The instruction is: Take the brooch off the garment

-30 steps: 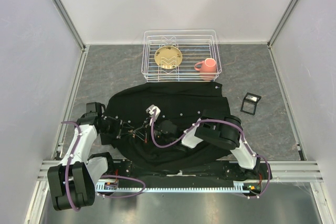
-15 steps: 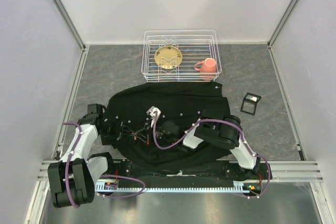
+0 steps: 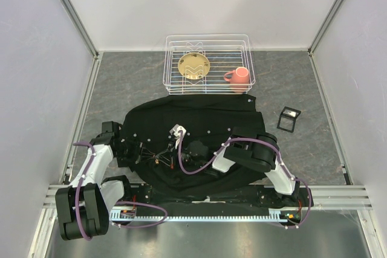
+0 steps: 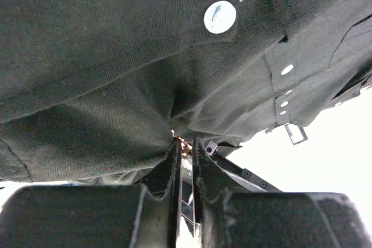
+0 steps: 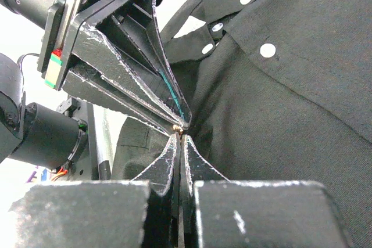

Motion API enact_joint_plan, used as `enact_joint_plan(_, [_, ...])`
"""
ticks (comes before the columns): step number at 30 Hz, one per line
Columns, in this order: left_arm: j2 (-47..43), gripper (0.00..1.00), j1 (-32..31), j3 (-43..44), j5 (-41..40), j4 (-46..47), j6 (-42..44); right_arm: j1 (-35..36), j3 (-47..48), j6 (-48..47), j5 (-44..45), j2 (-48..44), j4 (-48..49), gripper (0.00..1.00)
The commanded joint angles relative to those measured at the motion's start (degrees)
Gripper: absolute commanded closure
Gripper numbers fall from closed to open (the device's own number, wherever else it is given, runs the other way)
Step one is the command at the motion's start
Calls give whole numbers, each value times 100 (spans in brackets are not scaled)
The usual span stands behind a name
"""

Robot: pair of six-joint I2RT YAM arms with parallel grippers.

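Observation:
The black garment lies spread at the near middle of the table. My two grippers meet tip to tip on its lower left part: the left gripper from the left, the right gripper from the right. In the left wrist view the left gripper is shut on a tiny golden brooch, and the garment puckers into its tips. In the right wrist view the right gripper is shut, nipping the brooch at its very tip, against the left fingers. The garment fills the right.
A white wire rack at the back holds a golden plate and a pink cup. A small black frame lies right of the shirt. White buttons show.
Both grippers stay tip to tip on the cloth. The right wrist has shifted slightly toward the near edge; the left arm has barely moved.

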Motion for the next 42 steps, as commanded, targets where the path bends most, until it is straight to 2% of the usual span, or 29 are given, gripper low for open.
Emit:
enact_joint_plan(1, [-120,98,60,-46,-302,88,-27,68,-78,5,-71,-450,1392,100])
enact_joint_plan(10, [-427,98,78,86,-224,88,166,42,1,101,122,-433,1164,100])
enact_joint_plan(12, [-428,91,78,165,-179,62,202,42,1,119,122,-398,1190,100])
enact_joint_plan(13, [-393,84,78,174,-136,9,193,42,27,119,105,-406,1190,100])
enact_joint_plan(21, [-296,66,96,78,-118,-44,97,42,-43,49,122,-503,1234,100])
enact_joint_plan(23, [-287,66,87,69,-91,26,70,42,-43,66,105,-503,1234,100])
enact_joint_plan(26, [-278,71,96,69,-109,70,70,42,-43,66,43,-503,1304,100])
enact_joint_plan(31, [-322,91,87,-63,-74,149,62,42,-52,66,26,-529,1313,100])
enact_joint_plan(34, [-331,96,96,-98,-47,132,44,42,-78,66,34,-538,1357,100])
enact_joint_plan(36, [-331,94,96,-63,-73,44,53,42,-113,66,61,-573,1366,100])
enact_joint_plan(42, [-568,78,96,121,-381,-246,202,51,-210,22,157,-653,1313,100])
